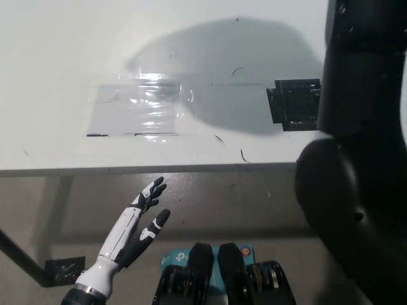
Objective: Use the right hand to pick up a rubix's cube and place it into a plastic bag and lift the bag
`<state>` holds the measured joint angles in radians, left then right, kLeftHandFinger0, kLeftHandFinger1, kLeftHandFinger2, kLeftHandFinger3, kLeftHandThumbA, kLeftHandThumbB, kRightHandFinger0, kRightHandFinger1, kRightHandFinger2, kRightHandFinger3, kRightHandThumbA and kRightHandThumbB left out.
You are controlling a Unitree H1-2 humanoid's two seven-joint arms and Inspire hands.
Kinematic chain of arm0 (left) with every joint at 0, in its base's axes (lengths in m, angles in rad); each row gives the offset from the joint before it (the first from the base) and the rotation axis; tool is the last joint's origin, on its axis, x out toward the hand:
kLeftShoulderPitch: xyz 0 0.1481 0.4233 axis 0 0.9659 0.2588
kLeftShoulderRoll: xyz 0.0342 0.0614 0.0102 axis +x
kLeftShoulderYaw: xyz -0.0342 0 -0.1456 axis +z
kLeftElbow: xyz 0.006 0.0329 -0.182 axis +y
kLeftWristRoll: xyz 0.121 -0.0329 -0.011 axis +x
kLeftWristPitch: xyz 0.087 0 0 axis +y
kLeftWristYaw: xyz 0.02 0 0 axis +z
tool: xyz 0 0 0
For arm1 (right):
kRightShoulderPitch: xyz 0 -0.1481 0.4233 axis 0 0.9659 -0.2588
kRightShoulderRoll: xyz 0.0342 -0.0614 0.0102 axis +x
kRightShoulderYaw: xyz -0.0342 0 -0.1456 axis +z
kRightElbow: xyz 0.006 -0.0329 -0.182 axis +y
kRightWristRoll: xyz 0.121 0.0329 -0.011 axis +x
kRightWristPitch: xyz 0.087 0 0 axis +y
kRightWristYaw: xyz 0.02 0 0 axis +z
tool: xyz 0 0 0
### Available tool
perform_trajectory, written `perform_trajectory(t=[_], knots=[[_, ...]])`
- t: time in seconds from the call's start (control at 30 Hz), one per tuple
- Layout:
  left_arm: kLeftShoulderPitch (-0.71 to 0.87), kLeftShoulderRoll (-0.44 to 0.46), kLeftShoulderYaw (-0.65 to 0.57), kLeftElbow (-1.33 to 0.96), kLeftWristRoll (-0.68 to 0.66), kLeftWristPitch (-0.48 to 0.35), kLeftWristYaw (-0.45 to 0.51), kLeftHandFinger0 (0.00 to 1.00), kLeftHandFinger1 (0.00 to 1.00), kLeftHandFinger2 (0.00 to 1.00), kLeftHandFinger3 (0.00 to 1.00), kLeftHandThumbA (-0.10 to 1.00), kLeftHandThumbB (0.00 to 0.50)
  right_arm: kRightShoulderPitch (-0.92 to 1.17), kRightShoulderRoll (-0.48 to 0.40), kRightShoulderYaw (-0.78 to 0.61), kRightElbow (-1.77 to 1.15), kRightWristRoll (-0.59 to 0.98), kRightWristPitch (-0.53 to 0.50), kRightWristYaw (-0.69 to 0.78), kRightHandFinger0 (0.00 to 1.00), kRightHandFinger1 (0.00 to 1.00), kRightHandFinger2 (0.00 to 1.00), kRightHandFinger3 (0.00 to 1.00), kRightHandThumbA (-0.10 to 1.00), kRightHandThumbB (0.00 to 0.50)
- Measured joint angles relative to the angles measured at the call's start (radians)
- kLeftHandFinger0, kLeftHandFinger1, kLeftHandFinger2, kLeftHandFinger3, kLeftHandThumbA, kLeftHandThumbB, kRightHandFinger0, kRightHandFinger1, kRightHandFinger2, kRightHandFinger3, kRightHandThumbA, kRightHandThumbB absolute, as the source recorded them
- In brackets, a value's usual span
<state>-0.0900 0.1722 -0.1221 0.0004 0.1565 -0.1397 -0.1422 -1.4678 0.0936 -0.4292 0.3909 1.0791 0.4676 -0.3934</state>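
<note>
A patch of clear film lies flat on the white table (63, 57), left of middle. No Rubik's cube shows anywhere in the head view. My black right arm (359, 127) rises along the right edge and runs out of the top of the picture, so its hand is out of sight; it casts a broad shadow on the table beside the film. My white left hand (137, 225) hangs below the table's front edge at the lower left, open and holding nothing.
A black square plate (292, 105) sits on the table right of the film, partly behind my right arm. The table's front edge (152, 169) crosses the picture; below it are floor and a small black plate (63, 270).
</note>
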Motion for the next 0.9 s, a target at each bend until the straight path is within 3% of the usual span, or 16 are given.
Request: perform_trajectory(t=[0.27,0.37,0.4,0.43,0.47,0.53,0.7,0.8,0.83,0.87,0.9], knots=[[0.000,0.000,-0.001,0.000,-0.001,-0.001,0.000,1.00,1.00,1.00,1.00,0.98,0.153,0.103,0.028,0.009,0.139,-0.007,-0.001,0.017,0.00,0.10,0.71,1.00,-0.10,0.082],[0.000,0.000,-0.003,0.000,-0.001,-0.002,0.000,1.00,1.00,1.00,1.00,0.97,0.167,0.182,0.050,0.031,0.287,-0.050,-0.023,0.061,0.00,0.09,0.72,1.00,-0.10,0.102],[0.000,0.000,-0.004,0.000,-0.001,-0.002,0.000,1.00,1.00,1.00,1.00,0.97,0.168,0.197,0.052,0.033,0.344,-0.066,-0.033,0.075,0.00,0.02,0.62,1.00,-0.10,0.020],[0.000,0.000,-0.004,0.000,-0.001,-0.002,0.000,1.00,1.00,1.00,1.00,0.97,0.168,0.203,0.052,0.036,0.376,-0.077,-0.040,0.084,0.00,0.02,0.62,1.00,-0.10,0.020],[0.000,0.000,-0.005,0.000,-0.001,-0.002,-0.001,1.00,1.00,1.00,1.00,0.97,0.168,0.206,0.050,0.040,0.425,-0.090,-0.054,0.099,0.00,0.15,0.68,1.00,-0.10,0.107],[0.000,0.000,-0.005,0.000,-0.001,-0.002,-0.001,1.00,1.00,1.00,1.00,0.98,0.171,0.208,0.049,0.045,0.463,-0.104,-0.066,0.112,0.00,0.07,0.70,1.00,-0.10,0.090],[0.001,0.001,-0.009,0.000,0.000,-0.002,-0.001,1.00,1.00,1.00,1.00,0.98,0.175,0.210,0.016,0.083,0.735,-0.188,-0.153,0.168,0.00,0.04,0.70,1.00,-0.10,0.100],[0.002,0.001,-0.012,-0.001,0.002,-0.002,-0.001,1.00,1.00,1.00,1.00,0.98,0.176,0.219,-0.016,0.117,0.856,-0.244,-0.198,0.195,0.00,0.07,0.73,1.00,-0.10,0.124],[0.002,0.001,-0.013,-0.002,0.002,-0.002,-0.001,1.00,1.00,1.00,1.00,0.97,0.168,0.221,-0.021,0.123,0.868,-0.252,-0.204,0.199,0.00,0.15,0.82,1.00,-0.10,0.159],[0.002,0.001,-0.013,-0.003,0.003,-0.002,-0.001,1.00,1.00,1.00,1.00,0.96,0.170,0.227,-0.041,0.139,0.903,-0.280,-0.226,0.210,0.02,0.22,0.88,0.94,-0.10,0.191],[0.002,0.001,-0.013,-0.003,0.003,-0.002,-0.001,1.00,1.00,1.00,1.00,0.95,0.170,0.228,-0.047,0.147,0.911,-0.291,-0.233,0.212,0.06,0.27,0.84,0.66,-0.10,0.231]])
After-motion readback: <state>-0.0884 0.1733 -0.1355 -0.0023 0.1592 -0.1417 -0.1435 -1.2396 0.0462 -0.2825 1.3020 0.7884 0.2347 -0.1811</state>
